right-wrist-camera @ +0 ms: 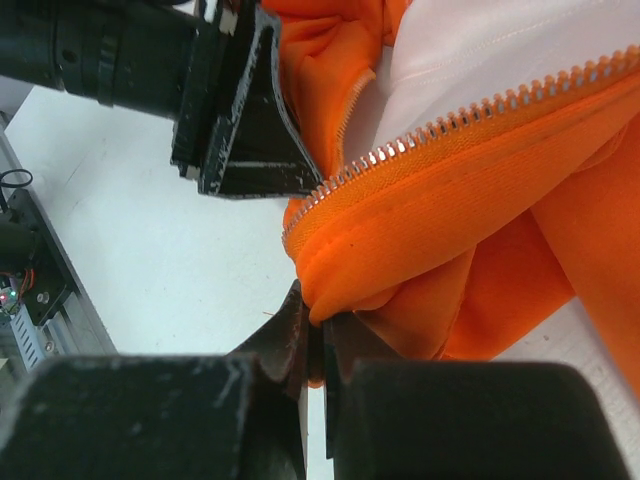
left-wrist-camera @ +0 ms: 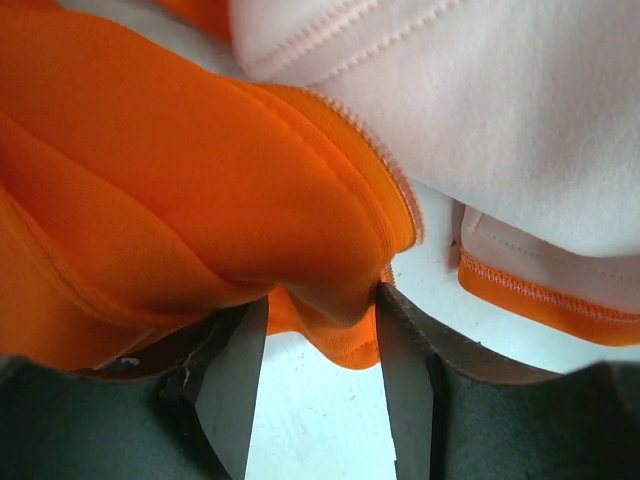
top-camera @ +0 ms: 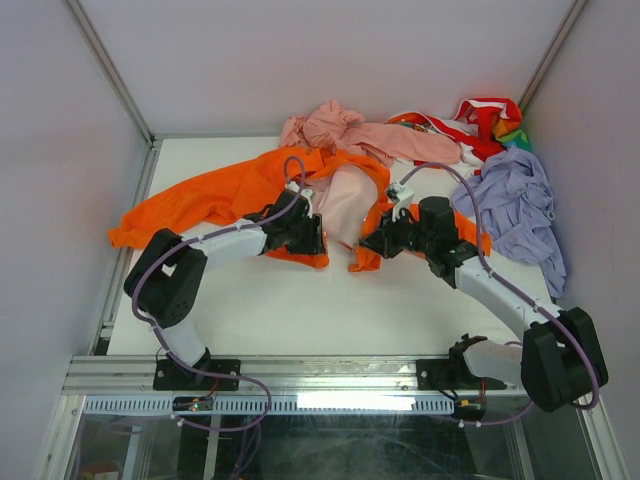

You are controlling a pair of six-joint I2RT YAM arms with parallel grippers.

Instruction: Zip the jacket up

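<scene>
The jacket (top-camera: 215,192) lies open across the desk (top-camera: 300,300), its two lower front corners between the jaws: left jaws closing on a thick fold, right jaws nearly closed just under the zipper teeth (right-wrist-camera: 450,120) (likely to align both ends).

The top external view looks from high above and behind the black arm bases (top-camera: 195,372). It faces forward and steeply down, far enough off to take in the whole flat white surface (top-camera: 300,300). The left wrist view sits very close. It looks out along the left tool (left-wrist-camera: 320,298) at a fold of the bright orange fabric jacket (left-wrist-camera: 200,180), which fills most of the picture. The right wrist view is just as close and looks past the right tool (right-wrist-camera: 318,325) along the toothed zipper edge (right-wrist-camera: 450,122). It also catches the left tool, as the overhead view does. All three views share the jacket's front hem.
</scene>
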